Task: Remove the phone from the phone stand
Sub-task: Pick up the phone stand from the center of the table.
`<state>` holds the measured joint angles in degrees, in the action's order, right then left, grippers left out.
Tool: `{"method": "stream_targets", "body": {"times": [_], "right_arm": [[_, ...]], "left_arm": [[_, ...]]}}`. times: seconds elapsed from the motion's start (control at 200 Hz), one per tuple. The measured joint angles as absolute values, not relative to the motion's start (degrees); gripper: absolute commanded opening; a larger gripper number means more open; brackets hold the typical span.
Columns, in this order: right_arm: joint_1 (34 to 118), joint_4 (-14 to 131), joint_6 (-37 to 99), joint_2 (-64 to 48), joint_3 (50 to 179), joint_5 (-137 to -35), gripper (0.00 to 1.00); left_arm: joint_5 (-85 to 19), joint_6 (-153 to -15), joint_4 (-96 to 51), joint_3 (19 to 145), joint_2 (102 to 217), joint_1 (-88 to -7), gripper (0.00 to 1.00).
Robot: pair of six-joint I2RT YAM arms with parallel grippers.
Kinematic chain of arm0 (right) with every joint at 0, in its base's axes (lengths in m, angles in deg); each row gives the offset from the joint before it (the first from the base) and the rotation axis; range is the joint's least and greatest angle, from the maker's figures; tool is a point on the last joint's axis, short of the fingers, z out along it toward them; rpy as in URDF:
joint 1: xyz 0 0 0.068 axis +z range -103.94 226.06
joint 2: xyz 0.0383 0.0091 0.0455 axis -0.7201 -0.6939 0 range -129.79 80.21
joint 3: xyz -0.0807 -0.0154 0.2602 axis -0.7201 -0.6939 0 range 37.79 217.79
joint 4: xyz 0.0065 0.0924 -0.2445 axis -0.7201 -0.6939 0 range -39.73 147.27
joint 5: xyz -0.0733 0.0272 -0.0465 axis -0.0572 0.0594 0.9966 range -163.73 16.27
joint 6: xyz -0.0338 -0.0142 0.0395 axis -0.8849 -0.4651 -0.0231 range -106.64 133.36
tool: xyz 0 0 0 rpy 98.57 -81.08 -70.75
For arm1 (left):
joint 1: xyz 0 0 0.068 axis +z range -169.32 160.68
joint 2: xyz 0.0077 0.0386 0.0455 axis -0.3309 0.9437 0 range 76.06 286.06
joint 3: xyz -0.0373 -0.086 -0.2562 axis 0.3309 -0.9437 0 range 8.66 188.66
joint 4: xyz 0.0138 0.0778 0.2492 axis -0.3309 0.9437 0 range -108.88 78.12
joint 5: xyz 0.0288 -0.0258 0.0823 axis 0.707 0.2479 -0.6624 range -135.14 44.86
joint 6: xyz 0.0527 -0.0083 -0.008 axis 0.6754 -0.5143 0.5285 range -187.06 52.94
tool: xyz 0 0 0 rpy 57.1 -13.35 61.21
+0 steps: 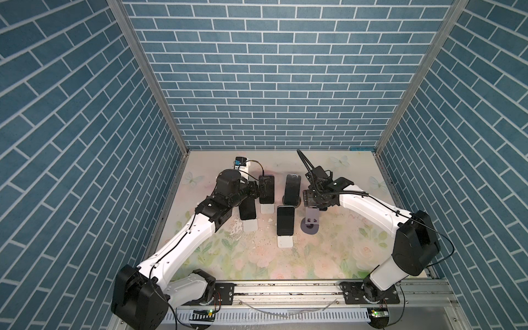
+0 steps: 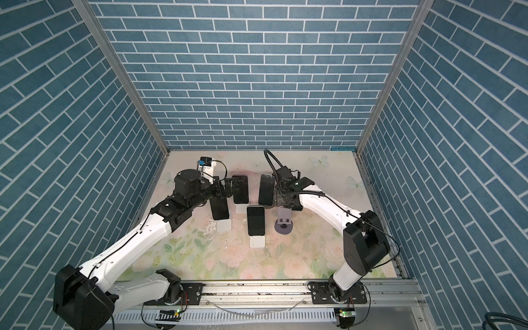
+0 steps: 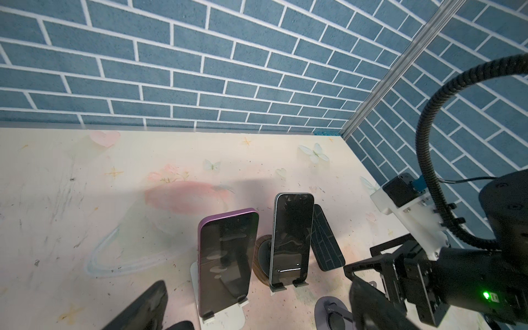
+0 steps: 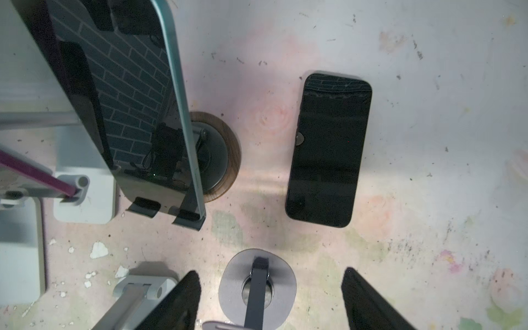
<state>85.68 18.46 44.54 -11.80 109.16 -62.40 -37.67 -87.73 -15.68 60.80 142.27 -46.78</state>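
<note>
Several dark phones lean on stands at mid table. A purple-edged phone [image 3: 225, 257] rests on a white stand [image 3: 225, 317]. My left gripper [image 3: 257, 297] is open just short of it, touching nothing, as both top views show [image 1: 258, 190]. A teal-edged phone [image 4: 137, 94] stands on a round wood-based stand [image 4: 225, 148]. One black phone [image 4: 328, 148] lies flat on the table beyond my right gripper [image 4: 271, 273]. That gripper hangs open and empty over an empty grey phone stand [image 4: 231, 280].
Two more phones lean on white stands, one at the front middle [image 1: 285, 224] and one on the left [image 1: 247, 210] under my left forearm. The blue brick walls close in the back and both sides. The table's front half is bare floral mat [image 1: 257, 263].
</note>
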Motion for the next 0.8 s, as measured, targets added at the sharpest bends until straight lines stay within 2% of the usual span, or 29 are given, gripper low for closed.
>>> {"method": "stream_targets", "body": {"times": [0.8], "right_arm": [[91.27, 16.80, 52.56, -15.10, 106.19, -61.35, 0.75]], "left_arm": [[-37.61, -87.16, -14.65, 58.85, 138.40, -46.83, 1.00]]}}
